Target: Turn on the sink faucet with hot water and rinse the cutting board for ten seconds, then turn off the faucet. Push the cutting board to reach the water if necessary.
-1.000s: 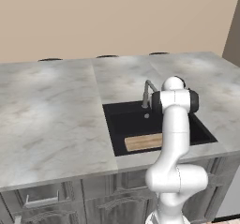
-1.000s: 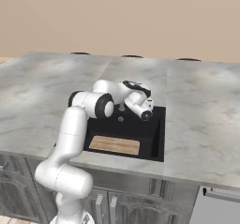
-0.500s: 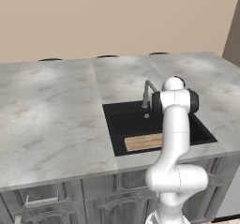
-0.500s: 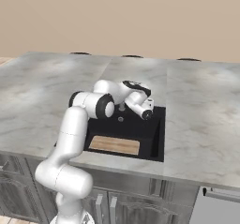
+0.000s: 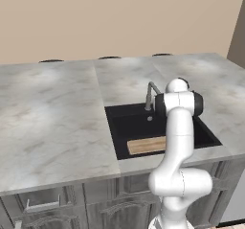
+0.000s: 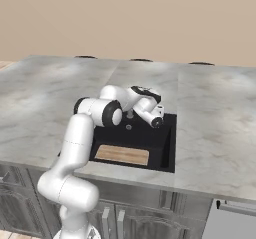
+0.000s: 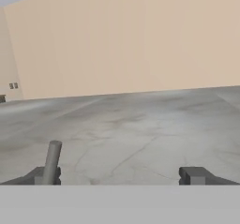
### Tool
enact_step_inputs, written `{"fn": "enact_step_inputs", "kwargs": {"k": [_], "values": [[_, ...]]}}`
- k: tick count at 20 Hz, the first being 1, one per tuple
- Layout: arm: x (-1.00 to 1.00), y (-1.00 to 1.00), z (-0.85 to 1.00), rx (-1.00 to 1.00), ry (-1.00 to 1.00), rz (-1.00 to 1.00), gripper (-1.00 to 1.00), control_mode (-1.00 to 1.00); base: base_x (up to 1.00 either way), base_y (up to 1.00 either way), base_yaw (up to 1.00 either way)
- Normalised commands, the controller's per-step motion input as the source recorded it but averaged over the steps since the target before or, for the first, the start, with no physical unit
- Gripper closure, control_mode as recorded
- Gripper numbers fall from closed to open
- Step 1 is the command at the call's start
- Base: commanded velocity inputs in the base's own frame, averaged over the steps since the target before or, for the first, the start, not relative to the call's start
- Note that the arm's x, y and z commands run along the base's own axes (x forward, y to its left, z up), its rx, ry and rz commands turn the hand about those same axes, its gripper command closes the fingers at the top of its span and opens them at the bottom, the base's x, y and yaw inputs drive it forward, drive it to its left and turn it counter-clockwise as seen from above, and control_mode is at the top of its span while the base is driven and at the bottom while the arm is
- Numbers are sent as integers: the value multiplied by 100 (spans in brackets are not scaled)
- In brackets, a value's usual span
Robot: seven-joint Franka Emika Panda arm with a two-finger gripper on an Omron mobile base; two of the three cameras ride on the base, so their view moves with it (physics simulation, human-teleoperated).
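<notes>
The black sink [image 5: 129, 125] [image 6: 157, 138] is sunk into the grey marble counter. The tan cutting board [image 5: 143, 145] [image 6: 122, 154] lies flat along the basin's near edge. The slim grey faucet [image 5: 151, 94] stands at the sink's back rim, its bent spout over the basin, and no blue water stream shows. My gripper [image 6: 144, 90] [image 7: 119, 175] hovers at the faucet's top, pointing toward the back wall, open with its fingers wide apart. In the hand view a grey faucet rod [image 7: 51, 162] rises just inside the left fingertip [image 7: 42, 175], with nothing gripped.
Grey marble countertop [image 5: 52, 118] [image 6: 215, 123] spreads on both sides of the sink up to a beige wall. Dark stool tops [image 5: 109, 57] peek over the counter's far edge. Cabinet fronts [image 5: 57, 204] run below, with a grey appliance panel [image 6: 230, 223] at the lower right.
</notes>
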Motion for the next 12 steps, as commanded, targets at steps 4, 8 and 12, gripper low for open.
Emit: {"fn": "enact_step_inputs", "kwargs": {"k": [4, 8, 12], "values": [[-13, -21, 0, 0, 0, 0, -100, -100, 0, 0, 0], [-22, -37, 0, 0, 0, 0, -100, -100, 0, 0, 0], [-28, -33, 0, 0, 0, 0, -100, -100, 0, 0, 0]]}}
